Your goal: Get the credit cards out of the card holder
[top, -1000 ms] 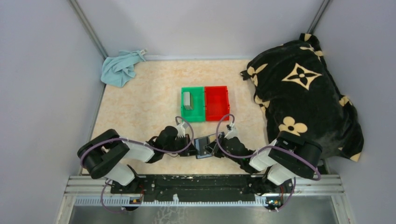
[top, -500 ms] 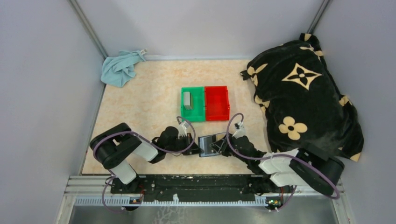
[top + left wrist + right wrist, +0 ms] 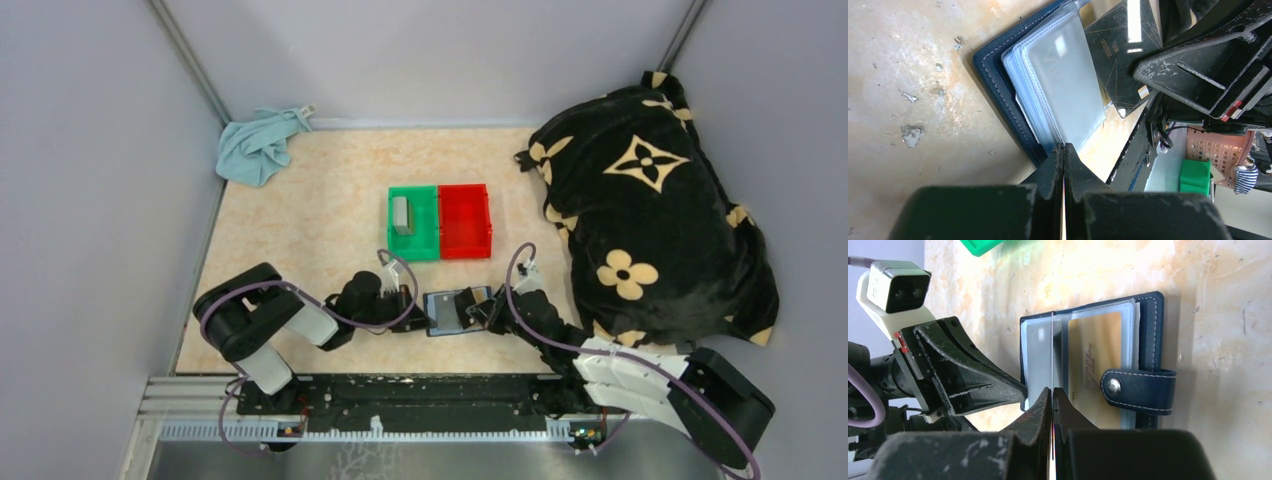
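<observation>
The navy card holder (image 3: 1148,340) lies open on the table, snap tab to one side, with a tan-gold credit card (image 3: 1095,355) in a clear pocket. My right gripper (image 3: 1053,389) is shut on a thin dark credit card. That card shows edge-on in the right wrist view and as a black card (image 3: 1118,55) in the left wrist view, over the clear sleeves (image 3: 1063,85). My left gripper (image 3: 1064,146) is shut, its tips against the card holder's opposite edge. From above, the card holder (image 3: 447,310) sits between the left gripper (image 3: 418,320) and the right gripper (image 3: 482,312).
A green bin (image 3: 413,240) with a grey card-like item (image 3: 401,214) and a red bin (image 3: 465,245) stand just beyond the card holder. A black flower-patterned blanket (image 3: 650,210) fills the right side. A light blue cloth (image 3: 258,145) lies at the back left.
My right gripper's jaws have closed on a card, and the right arm has stretched out lower to the right. The card holder has shifted slightly right. The left gripper stays shut.
</observation>
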Controlling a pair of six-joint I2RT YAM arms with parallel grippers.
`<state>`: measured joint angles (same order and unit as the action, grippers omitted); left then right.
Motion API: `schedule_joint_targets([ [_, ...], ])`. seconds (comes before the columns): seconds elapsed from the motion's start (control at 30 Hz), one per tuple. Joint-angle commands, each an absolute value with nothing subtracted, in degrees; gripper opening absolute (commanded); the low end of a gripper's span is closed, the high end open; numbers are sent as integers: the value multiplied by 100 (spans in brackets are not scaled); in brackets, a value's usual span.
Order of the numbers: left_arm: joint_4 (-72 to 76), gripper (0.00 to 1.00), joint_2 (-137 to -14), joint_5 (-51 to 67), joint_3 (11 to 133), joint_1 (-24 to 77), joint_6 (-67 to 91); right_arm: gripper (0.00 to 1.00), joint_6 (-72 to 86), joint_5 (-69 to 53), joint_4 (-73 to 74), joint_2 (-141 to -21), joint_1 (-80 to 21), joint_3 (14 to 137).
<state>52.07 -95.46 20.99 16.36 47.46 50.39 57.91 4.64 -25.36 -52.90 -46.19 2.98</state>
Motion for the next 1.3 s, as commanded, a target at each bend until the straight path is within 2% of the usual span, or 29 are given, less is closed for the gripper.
schedule_joint_targets([
  [0.0, 4645, 0, -9425, 1890, 1426, 4685, 4812, 0, 5595, 582, -1987, -4785, -4581, 375],
  [0.07, 4546, 8, -9164, 1929, 1407, 4680, 4769, 0, 5552, 620, -1710, -4520, -4579, 418],
  [0.2, 3952, 46, -8298, 2136, 1556, 4659, 4547, 0, 5331, 501, -1338, -3739, -4573, 500],
  [0.33, 2429, 80, -7195, 2284, 2083, 4618, 3881, 0, 4808, 22, -695, -3207, -4500, 888],
  [0.4, 1753, 89, -6747, 2305, 2396, 4553, 3493, 0, 4560, -513, -724, -3198, -4491, 1063],
  [0.47, 1377, 89, -6410, 2489, 2616, 4418, 3306, 0, 4366, -1172, -924, -3322, -4490, 1199],
  [0.6, 902, 81, -6156, 3263, 3069, 4098, 2962, 0, 4346, -2341, -1699, -3557, -4491, 1335],
  [0.73, 798, 75, -6153, 3736, 3330, 4069, 2837, 0, 4335, -2874, -1872, -3678, -4491, 1538],
  [0.9, 882, 64, -6213, 4283, 3342, 4069, 2797, 0, 4325, -3019, -1923, -3706, -4491, 1617],
  [1.03, 1061, 63, -6094, 4545, 3204, 4072, 2921, 0, 4342, -2949, -1988, -3704, -4491, 1635],
  [1.2, 1485, 50, -5902, 4687, 2982, 4069, 3118, 0, 4429, -3052, -2273, -3901, -4491, 1626],
  [1.27, 1583, 48, -5923, 4864, 2975, 4076, 3189, 0, 4484, -3131, -2408, -3960, -4491, 1618],
])
